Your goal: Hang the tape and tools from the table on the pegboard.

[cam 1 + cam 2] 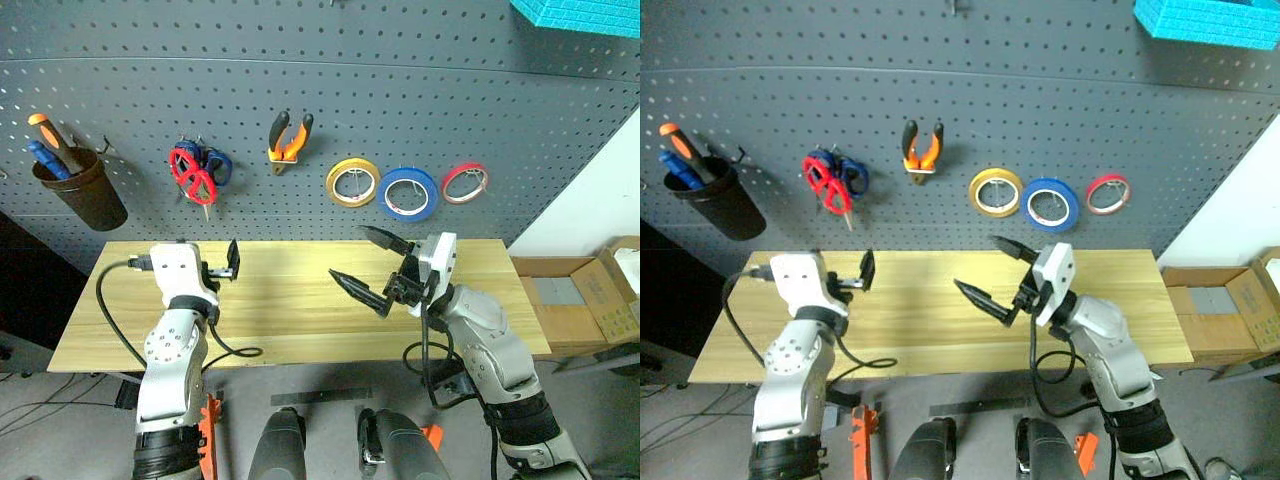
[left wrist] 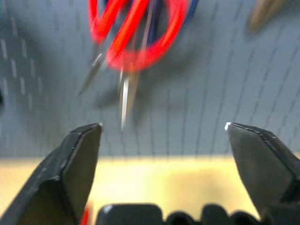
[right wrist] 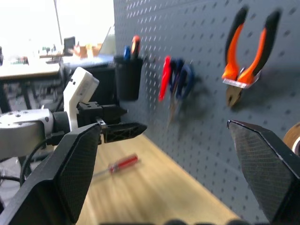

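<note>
Red-handled scissors (image 1: 192, 176) hang on the dark grey pegboard (image 1: 420, 90) above the left gripper (image 1: 233, 262), whose black fingers stand apart, empty

Light wood table (image 1: 300, 310), red-handled screwdriver (image 3: 117, 165) on it.

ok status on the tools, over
Left gripper and right gripper both open, empty. Tape, pliers, red scissors on pegboard. Screwdriver on table, nothing in the way.
</note>
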`<state>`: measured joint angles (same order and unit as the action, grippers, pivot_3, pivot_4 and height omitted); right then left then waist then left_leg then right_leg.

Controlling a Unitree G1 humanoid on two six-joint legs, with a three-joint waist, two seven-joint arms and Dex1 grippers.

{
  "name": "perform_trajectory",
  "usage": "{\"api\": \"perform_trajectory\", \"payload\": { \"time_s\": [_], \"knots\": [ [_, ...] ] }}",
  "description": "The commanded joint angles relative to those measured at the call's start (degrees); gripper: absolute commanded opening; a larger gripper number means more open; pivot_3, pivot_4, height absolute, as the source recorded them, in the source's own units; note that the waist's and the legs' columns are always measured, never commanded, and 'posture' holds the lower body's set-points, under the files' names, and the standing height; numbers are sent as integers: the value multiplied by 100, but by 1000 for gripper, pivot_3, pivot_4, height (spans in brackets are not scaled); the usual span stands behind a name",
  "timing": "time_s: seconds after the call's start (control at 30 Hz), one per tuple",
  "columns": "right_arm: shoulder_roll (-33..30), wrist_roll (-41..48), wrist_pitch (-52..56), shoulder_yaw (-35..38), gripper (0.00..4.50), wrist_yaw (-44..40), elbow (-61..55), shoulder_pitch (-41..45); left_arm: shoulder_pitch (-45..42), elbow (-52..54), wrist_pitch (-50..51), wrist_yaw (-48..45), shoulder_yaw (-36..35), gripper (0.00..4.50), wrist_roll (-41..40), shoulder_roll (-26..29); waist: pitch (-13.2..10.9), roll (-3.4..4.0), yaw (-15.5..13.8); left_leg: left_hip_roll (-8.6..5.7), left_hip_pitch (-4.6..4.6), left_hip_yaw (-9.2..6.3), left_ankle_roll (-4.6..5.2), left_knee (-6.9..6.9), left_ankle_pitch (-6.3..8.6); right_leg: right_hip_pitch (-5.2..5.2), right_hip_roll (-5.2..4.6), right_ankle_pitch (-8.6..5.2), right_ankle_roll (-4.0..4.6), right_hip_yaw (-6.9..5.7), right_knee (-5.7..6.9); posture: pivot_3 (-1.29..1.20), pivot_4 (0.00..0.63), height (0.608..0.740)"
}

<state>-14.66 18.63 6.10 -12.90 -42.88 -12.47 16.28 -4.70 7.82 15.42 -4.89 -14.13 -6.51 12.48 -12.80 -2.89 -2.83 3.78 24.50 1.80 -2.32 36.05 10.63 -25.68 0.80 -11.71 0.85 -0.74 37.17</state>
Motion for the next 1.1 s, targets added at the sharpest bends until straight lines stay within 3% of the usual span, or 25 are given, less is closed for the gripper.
{"api": "perform_trajectory", "payload": {
  "time_s": [0.03, 0.33, 0.57, 0.9, 1.0, 1.1],
  "knots": [
    [-38, -662, -98, -533, 4500, 58, -156, 138, 15, -79, 337, 59, -192, 4449, -20, 175, -23, 14, -1, 1, -3, -2, 0, 0, 0, 2, -1, -2, 4, -1, 3, 116, 270, 740],
    [522, -1362, 578, -1608, 4500, -31, 305, 992, -1212, -1628, 1485, -22, -694, 4449, -222, 1159, -413, 74, -11, 3, -55, -18, -1, -9, -1, 30, -4, -25, 43, 0, 15, 119, 388, 740],
    [1018, -1346, 1034, -1574, 4500, 178, 687, 1504, -2103, -3237, 1352, -428, -526, 4449, -163, 1647, -660, 67, -1, -1, 30, -8, -3, -8, 1, -36, -9, -10, 7, 2, 3, 111, 453, 740],
    [986, -1299, 1256, -1622, 4500, 58, 566, 1531, -2583, -4803, 996, -773, -358, 4449, -97, 1978, -944, 85, 58, 3, 38, -9, -16, -12, 14, -48, -17, -21, 3, -3, 6, 84, 487, 740],
    [959, -1281, 1318, -1583, 4500, 74, 513, 1505, -2649, -5026, 876, -817, -367, 3897, -126, 2038, -978, 92, 132, 8, 33, -6, -12, -10, 9, -48, -33, -21, 3, -1, 17, 84, 484, 740],
    [1049, -1129, 1480, -1488, 4500, 122, 471, 1482, -2691, -5036, 837, -877, -332, 2878, -156, 2018, -988, 93, 144, 8, 31, -4, -10, -10, 7, -48, -37, -21, 2, 0, 23, 92, 469, 740]
  ]
}}
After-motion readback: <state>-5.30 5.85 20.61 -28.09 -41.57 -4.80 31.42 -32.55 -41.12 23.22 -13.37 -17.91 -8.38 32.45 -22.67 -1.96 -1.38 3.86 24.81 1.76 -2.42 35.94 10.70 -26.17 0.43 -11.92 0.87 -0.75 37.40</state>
